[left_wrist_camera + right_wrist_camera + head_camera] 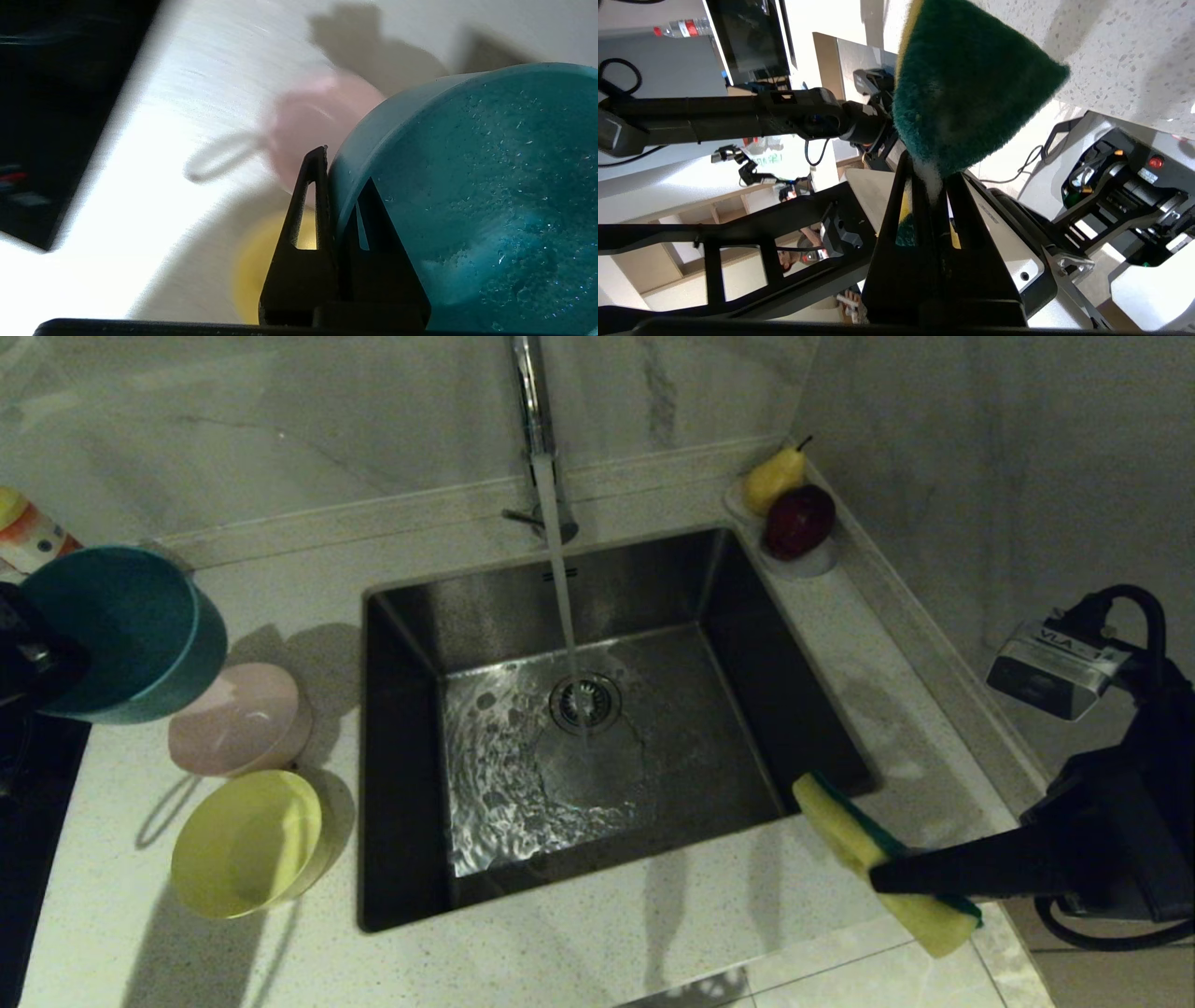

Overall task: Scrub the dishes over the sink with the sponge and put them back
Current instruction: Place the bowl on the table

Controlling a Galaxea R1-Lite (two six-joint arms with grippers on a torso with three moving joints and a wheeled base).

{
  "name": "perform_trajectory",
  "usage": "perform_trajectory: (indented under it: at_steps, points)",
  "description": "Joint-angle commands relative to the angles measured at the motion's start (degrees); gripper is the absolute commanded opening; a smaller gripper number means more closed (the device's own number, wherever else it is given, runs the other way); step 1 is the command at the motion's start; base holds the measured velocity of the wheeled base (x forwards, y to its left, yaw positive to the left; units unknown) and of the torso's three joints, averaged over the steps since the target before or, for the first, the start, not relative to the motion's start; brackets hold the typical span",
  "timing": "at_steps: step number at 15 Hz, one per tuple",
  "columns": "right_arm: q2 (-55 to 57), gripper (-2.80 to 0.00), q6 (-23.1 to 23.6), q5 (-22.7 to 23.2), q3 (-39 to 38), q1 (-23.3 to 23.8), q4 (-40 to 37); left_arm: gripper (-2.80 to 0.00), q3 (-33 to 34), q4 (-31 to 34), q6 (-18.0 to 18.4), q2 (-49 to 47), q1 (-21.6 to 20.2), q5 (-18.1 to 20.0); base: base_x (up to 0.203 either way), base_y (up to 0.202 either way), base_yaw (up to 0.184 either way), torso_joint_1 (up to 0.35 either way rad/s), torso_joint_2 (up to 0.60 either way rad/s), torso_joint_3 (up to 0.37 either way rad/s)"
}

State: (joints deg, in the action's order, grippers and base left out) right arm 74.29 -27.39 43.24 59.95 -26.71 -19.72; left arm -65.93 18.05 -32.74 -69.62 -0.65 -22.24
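Observation:
My left gripper [341, 172] is shut on the rim of the light blue bowl [490, 186], one finger inside and one outside. It holds that bowl [121, 630] tilted in the air above the counter's far left. Below it, the pale pink bowl [238, 719] and the yellow bowl [247, 840] sit on the counter left of the sink [644, 579]. My right gripper [878, 877] is shut on the yellow and green sponge [845, 826] over the sink's near right corner; the green face [966, 84] sticks out past the gripper [930, 168].
Water runs from the chrome tap [532, 401] onto the drain [585, 702]. A clear dish with a pear and a red fruit [789, 509] stands at the back right corner. A dark surface [28, 803] borders the counter on the left.

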Motion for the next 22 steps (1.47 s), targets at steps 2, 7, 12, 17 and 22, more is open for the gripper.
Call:
perform_trajectory:
  at_steps: [2,7,12,17,22]
  points:
    - [0.8,-2.80,0.1,0.3,-0.4,0.0,-0.1,-2.80,-0.4,-0.3,-2.1,-4.3,-12.0,0.7,0.000,0.000,0.000,0.000,0.00,0.000]
    - [1.1,-2.80,0.4,0.4,-1.3,0.6,0.4,-2.80,-3.9,-0.8,-5.1,-12.4,-27.7,7.6,0.000,0.000,0.000,0.000,0.00,0.000]
    - [0.6,-2.80,0.4,0.4,-2.1,0.6,0.4,-2.80,-7.7,-0.9,-8.8,-20.5,-38.5,11.3,0.000,0.000,0.000,0.000,0.00,0.000]
    - [0.5,-2.80,0.4,0.5,-2.4,0.6,0.4,-2.80,-10.6,-0.4,-10.1,-26.0,-45.0,12.0,0.000,0.000,0.000,0.000,0.00,0.000]
    - [0.1,-2.80,0.4,0.5,-2.4,0.6,0.4,-2.80,-11.2,-0.1,-11.1,-32.0,-49.7,15.7,0.000,0.000,0.000,0.000,0.00,0.000]
